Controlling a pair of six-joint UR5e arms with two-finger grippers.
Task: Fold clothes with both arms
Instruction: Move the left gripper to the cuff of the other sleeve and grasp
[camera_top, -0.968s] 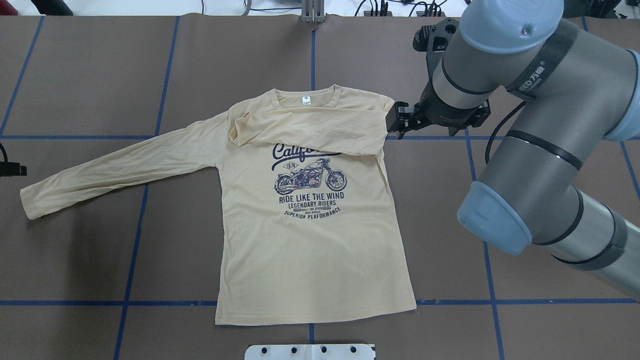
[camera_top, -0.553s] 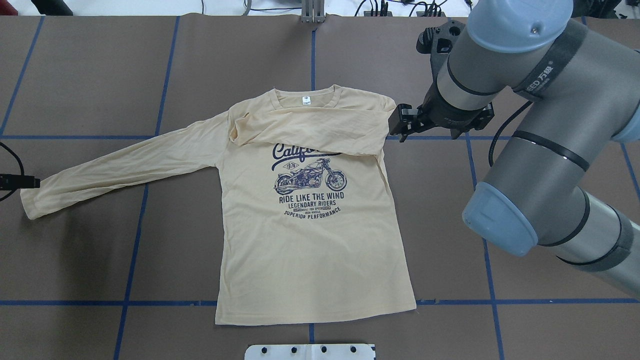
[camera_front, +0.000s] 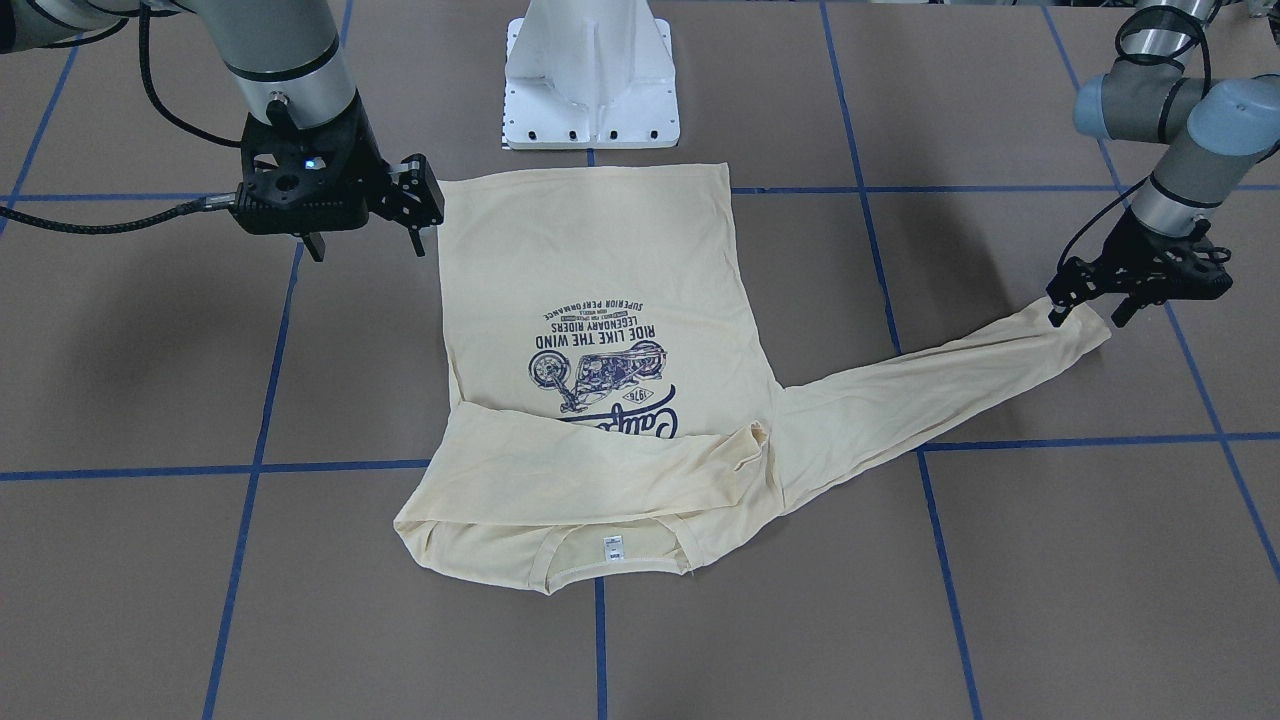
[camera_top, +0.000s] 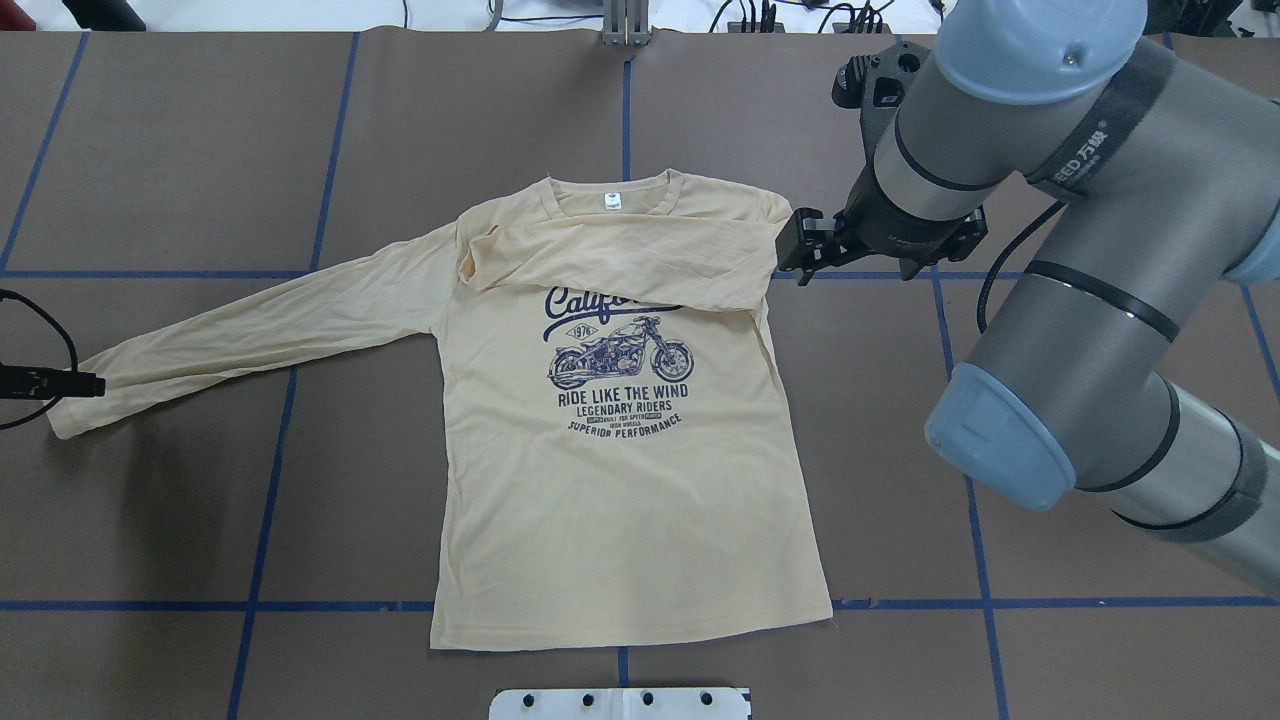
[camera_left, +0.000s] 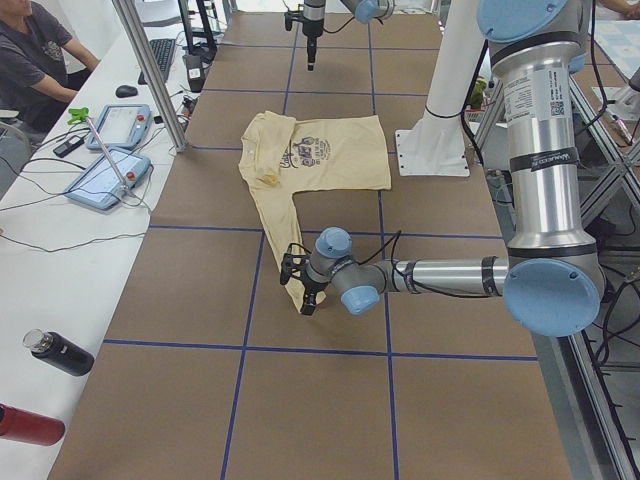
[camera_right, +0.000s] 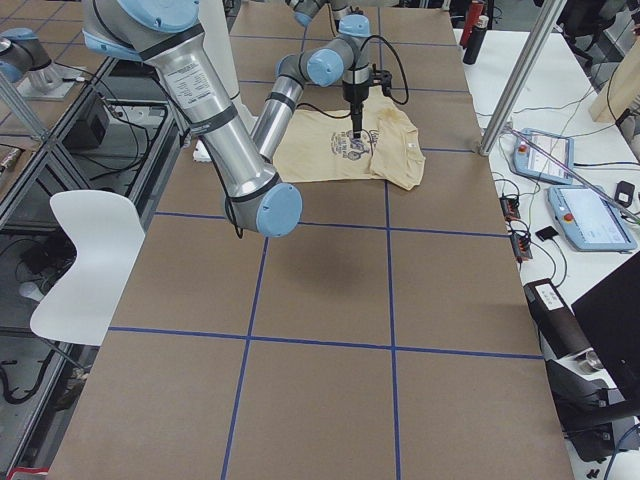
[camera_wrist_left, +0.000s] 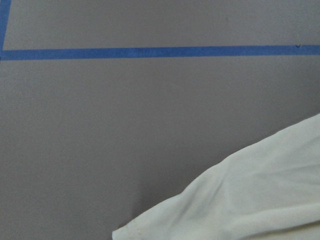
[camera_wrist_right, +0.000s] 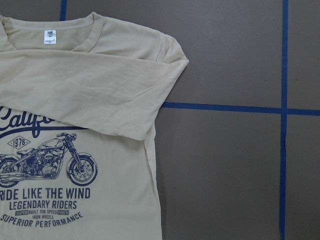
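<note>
**Status: first sleeve folded, second sleeve pick-up in hand**

The pale cream-yellow long-sleeved shirt (camera_top: 620, 480) lies flat, print side up, at the middle of the brown paper-covered table (camera_top: 150, 150), which is marked off with blue tape lines (camera_top: 260, 540). The hem faces the white metal pedestal base (camera_front: 590, 80). The collar faces away from it.

1. Sleeve on the robot's right (camera_top: 620, 265): laid across the chest, covering part of the navy lettering.
2. Sleeve on the robot's left (camera_top: 260, 325): stretched out straight over the table and not yet folded.

The black left gripper (camera_front: 1086, 318) stands low at the cuff (camera_front: 1085, 335) of the outstretched sleeve. Its fingers are spread to either side of the fabric edge, with nothing clamped. The black right gripper (camera_front: 367, 243) hangs just beside the shirt's shoulder on the robot's right. Its fingers are wide apart, and it carries nothing.

Judged step: taking hold of the second sleeve.

The next move calls for the left fingers to close on the cuff. The sleeve then has to be lifted clear and carried across the chest, onto the first sleeve. The fabric is thin, so a shallow pinch may slip, and a low carry may drag the body out of square.
</note>
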